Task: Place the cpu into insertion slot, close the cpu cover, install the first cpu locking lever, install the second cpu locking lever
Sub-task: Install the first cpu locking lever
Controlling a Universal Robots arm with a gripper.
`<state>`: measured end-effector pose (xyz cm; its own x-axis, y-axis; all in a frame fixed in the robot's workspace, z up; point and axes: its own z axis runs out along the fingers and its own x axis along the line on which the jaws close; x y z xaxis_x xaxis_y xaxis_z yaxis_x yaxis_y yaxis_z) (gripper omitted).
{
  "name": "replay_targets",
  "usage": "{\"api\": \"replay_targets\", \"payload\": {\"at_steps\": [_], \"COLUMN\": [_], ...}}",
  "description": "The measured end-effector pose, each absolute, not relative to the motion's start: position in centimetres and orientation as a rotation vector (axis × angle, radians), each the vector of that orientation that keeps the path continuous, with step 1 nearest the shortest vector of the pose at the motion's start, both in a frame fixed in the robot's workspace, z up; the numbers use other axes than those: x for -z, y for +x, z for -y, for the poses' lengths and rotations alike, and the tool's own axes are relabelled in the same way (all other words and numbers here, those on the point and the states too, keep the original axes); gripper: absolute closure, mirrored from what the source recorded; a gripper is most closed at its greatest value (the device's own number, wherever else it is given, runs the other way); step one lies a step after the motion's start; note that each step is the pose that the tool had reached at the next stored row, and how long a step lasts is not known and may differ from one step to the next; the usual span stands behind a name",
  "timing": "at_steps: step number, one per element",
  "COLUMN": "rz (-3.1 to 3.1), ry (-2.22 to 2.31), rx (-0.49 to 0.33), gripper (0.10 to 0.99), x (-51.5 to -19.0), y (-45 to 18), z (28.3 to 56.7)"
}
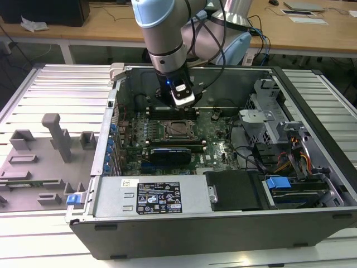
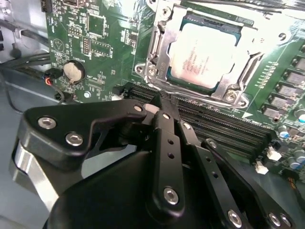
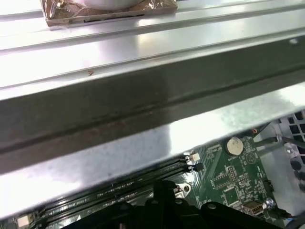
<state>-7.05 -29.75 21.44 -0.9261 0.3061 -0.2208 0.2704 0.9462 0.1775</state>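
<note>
Green circuit board [image 1: 167,139] fills the middle of the open computer case [image 1: 223,223] in the exterior view, the case lying on a ribbed metal table [image 1: 56,89]. The arm [image 1: 164,33] comes down from the top centre of the frame, and its tool [image 1: 183,99] hangs just above the board, close behind the insertion slot [image 1: 179,129] at the frame's centre. A grey fixture block [image 1: 39,162] sits at the left of the frame.

In the second wrist view the cpu [image 2: 205,53] lies flat in the insertion slot [image 2: 159,45], upper right of the frame, its pale metal top showing through the window of the cpu cover [image 2: 238,81], which lies down around it. The black tool [image 2: 164,102] fills the lower half, its fingers [image 2: 167,138] drawn together to a narrow tip holding nothing, over the long black memory slots [image 2: 224,129] just beside the socket.

In the first wrist view the case wall [image 3: 143,105] crosses the frame, with the round coin battery [image 3: 234,145] at lower right.
</note>
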Motion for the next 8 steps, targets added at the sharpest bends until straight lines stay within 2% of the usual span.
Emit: {"api": "replay_targets", "payload": {"at_steps": [8], "rz": [-2.871], "ry": [0.432], "rx": [-0.2], "gripper": [0.98], "x": [-21.45], "y": [-7.03], "z": [29.74]}}
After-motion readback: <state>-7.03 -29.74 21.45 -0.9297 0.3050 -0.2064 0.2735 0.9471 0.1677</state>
